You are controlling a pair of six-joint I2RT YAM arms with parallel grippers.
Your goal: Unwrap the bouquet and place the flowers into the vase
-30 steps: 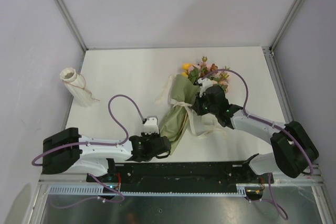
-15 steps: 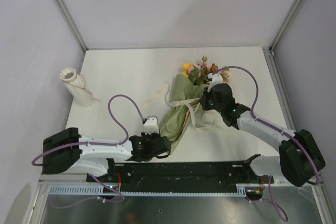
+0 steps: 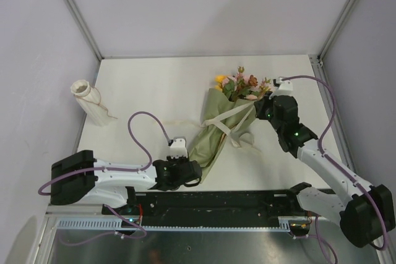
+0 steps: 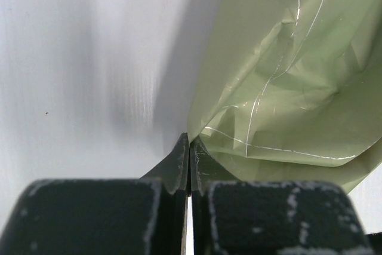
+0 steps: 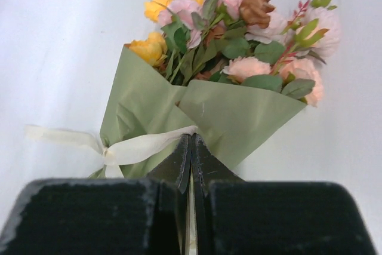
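The bouquet (image 3: pixel 216 131) lies on the white table (image 3: pixel 154 85), right of centre, with its narrow base towards you and its open end pointing to the far right. Its olive-green paper holds the flowers (image 3: pixel 241 85), and pink, peach, yellow and rust-brown heads with green leaves stand out past the paper's folded edge. The cream ribbon (image 5: pixel 143 146) is tied round the waist of the wrap, one strand running from the knot to your right gripper. The vase (image 3: pixel 90 102), cream-white with a flared rim, sits at the table's left edge, well apart from the bouquet; whether it stands upright or leans you cannot tell from above.

Your right gripper (image 3: pixel 260 106) reaches in from the right, just beside the flower end. Its fingers are pressed together on the ribbon strand, partway along it. Your left arm lies low along the near edge, its gripper (image 3: pixel 197 172) pointing right at the bouquet's base. Its fingers are closed tight, tips touching the paper's lower edge. Whether any paper is pinched between them you cannot tell
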